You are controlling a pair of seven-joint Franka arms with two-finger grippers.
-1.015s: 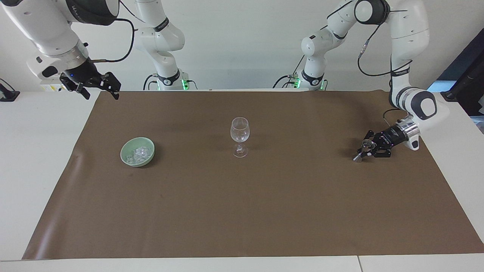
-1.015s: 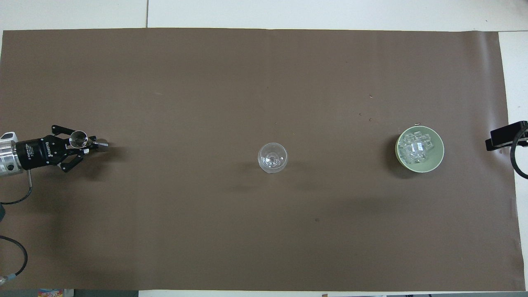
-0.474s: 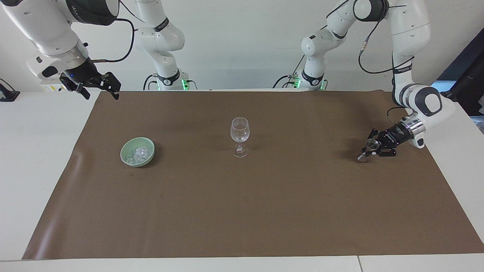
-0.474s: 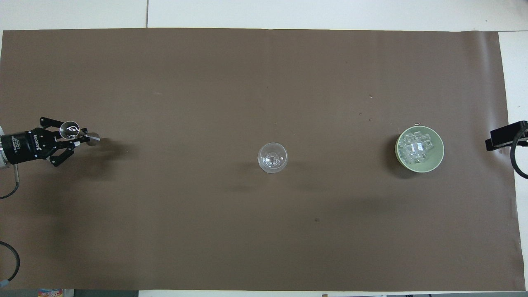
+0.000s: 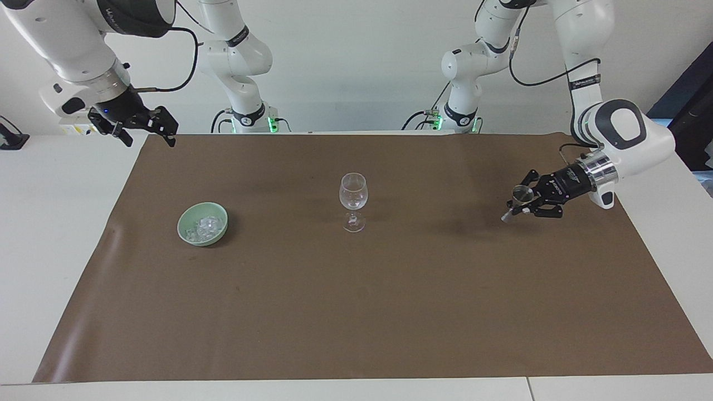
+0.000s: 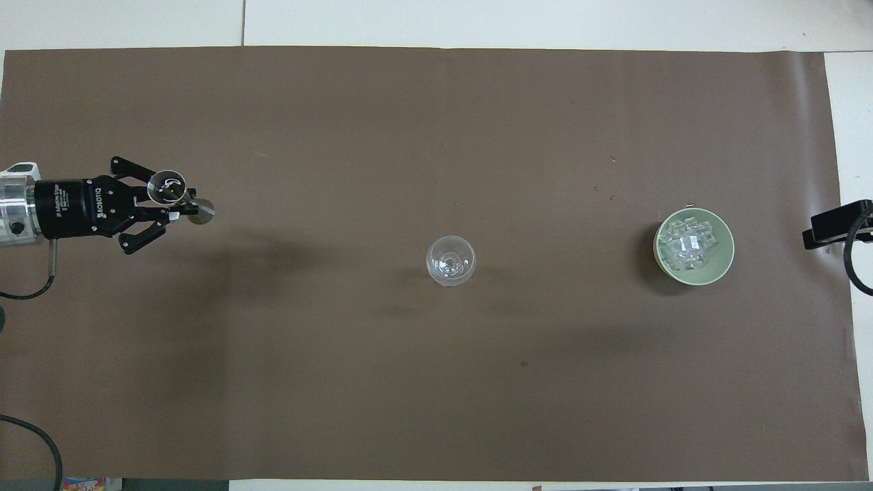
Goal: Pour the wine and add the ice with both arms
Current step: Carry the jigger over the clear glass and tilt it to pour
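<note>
My left gripper (image 5: 521,204) (image 6: 179,209) is shut on a small steel double-ended jigger (image 5: 522,194) (image 6: 166,187), held tilted in the air over the left arm's end of the brown mat. An empty wine glass (image 5: 353,192) (image 6: 450,260) stands upright at the middle of the mat. The ice (image 5: 205,225) (image 6: 687,242) is heaped in a pale green bowl (image 5: 220,211) (image 6: 724,262) toward the right arm's end. High over the middle of the mat's edge at that end, my right gripper (image 5: 149,139) waits open and holds nothing. The wine is out of view.
A brown mat (image 5: 356,312) (image 6: 436,382) covers most of the white table (image 5: 50,250). Both arm bases stand at the table's edge nearest the robots.
My left gripper has risen with the small jigger and moved toward the wine glass. The right arm, glass and bowl have not moved.
</note>
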